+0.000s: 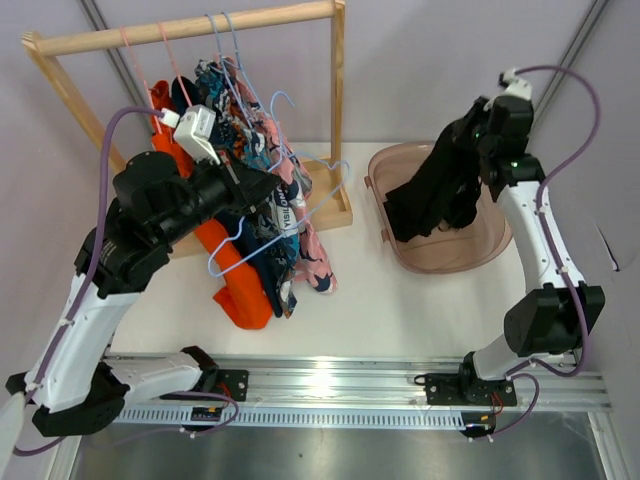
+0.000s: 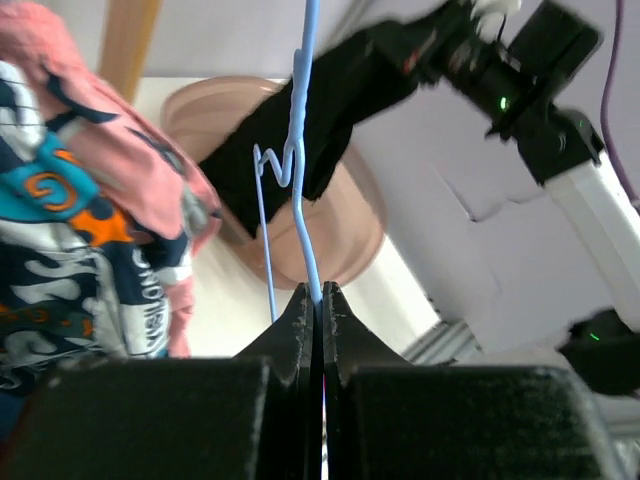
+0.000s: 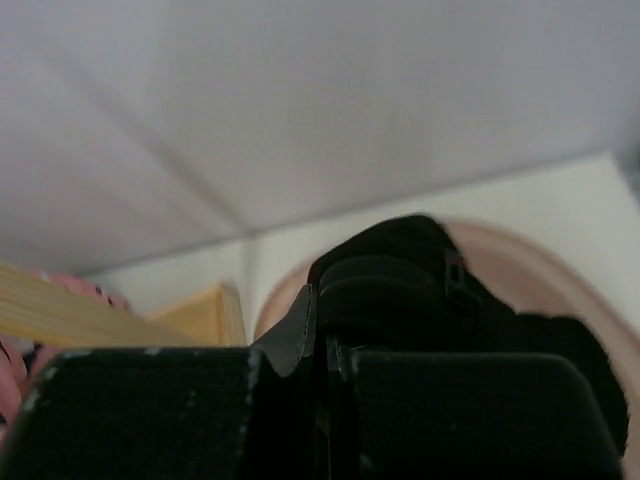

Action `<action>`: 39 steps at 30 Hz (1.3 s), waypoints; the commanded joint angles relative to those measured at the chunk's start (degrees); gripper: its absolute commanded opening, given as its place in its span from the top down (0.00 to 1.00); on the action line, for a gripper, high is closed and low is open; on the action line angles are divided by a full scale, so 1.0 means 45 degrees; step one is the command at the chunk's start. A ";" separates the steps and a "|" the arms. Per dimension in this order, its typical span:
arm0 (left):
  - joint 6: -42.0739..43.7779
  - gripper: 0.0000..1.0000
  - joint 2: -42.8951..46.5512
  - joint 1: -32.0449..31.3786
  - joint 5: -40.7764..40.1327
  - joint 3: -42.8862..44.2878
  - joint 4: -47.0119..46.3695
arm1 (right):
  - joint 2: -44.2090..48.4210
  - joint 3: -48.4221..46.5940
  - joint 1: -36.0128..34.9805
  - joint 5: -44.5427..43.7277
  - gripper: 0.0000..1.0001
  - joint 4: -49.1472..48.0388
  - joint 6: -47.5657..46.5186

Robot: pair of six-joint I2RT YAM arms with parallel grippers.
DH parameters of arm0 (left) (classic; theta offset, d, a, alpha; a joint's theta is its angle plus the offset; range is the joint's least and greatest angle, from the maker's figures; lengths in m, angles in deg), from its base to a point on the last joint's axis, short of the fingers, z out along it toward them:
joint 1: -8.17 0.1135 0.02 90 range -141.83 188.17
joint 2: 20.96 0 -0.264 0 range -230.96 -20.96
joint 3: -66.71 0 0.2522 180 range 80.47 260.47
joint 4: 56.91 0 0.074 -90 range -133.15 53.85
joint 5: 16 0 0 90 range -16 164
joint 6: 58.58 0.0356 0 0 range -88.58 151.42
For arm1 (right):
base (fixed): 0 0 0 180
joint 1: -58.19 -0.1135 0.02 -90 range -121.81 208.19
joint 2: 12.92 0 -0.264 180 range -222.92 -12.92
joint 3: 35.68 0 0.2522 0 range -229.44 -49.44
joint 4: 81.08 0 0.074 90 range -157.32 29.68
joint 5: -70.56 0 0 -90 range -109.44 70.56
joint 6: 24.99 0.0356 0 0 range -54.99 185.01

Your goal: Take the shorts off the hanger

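Note:
My right gripper is shut on the plain black shorts and holds them hanging into a brown plastic basin. In the right wrist view the black shorts bunch between my fingers. My left gripper is shut on a bare light-blue wire hanger. The left wrist view shows the wire pinched at my fingertips. Bright orange shorts, teal-orange-white print shorts and pink floral shorts hang from hangers on the rack.
The wooden rack stands at the back left, with other wire hangers on its rail. Its base sits next to the basin. The hanging garments reach down to the white table. A metal rail runs along the near edge.

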 commanded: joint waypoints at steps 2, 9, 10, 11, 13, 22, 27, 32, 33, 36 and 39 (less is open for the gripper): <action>0.0657 1.00 -0.0837 -0.0067 -0.2292 0.1416 0.0075 | 0.0787 0.1931 -0.0080 0.0976 0.27 -0.0157 0.0930; 0.1535 1.00 -0.2788 -0.0067 -0.4054 0.3857 0.0251 | 0.2189 0.5211 -0.1251 -0.0175 0.01 0.0634 0.1029; 0.1633 1.00 -0.3064 -0.0067 -0.4192 0.4517 0.0193 | 0.2541 0.6067 -0.1388 -0.0215 0.00 0.0594 0.1087; 0.1847 1.00 -0.3396 -0.0067 -0.4368 0.4852 0.0115 | 0.3279 0.6443 -0.1640 -0.0234 0.01 0.0632 0.1281; 0.2044 1.00 -0.4489 -0.0047 -0.4932 0.6193 0.0154 | 0.4025 0.7378 -0.2012 -0.0137 0.01 0.0769 0.1438; 0.2241 1.00 -0.8512 0.1201 -0.4589 0.9972 -0.0411 | 0.8381 0.9824 -0.6366 -0.1891 0.00 0.2017 0.3039; 0.1772 1.00 -0.9744 0.2295 -0.3765 1.0148 -0.1680 | 0.9691 1.0724 -0.8222 -0.2733 0.01 0.2507 0.3997; 0.1732 1.00 -1.0702 0.2629 -0.3316 1.0441 -0.2131 | 1.0103 1.0822 -0.9454 -0.3513 0.01 0.2780 0.4174; 0.1713 1.00 -1.0723 0.2629 -0.3257 1.0480 -0.2035 | 1.0064 1.0803 -0.9533 -0.3593 0.01 0.2800 0.4174; 0.1537 1.00 -1.0452 0.2629 -0.2887 1.0073 -0.1800 | 0.9850 1.0841 -0.9651 -0.3828 0.01 0.2703 0.4096; 0.1459 0.83 -0.9809 0.2629 -0.2361 0.9138 -0.1780 | 0.9518 1.0861 -0.9670 -0.3789 0.00 0.2469 0.4095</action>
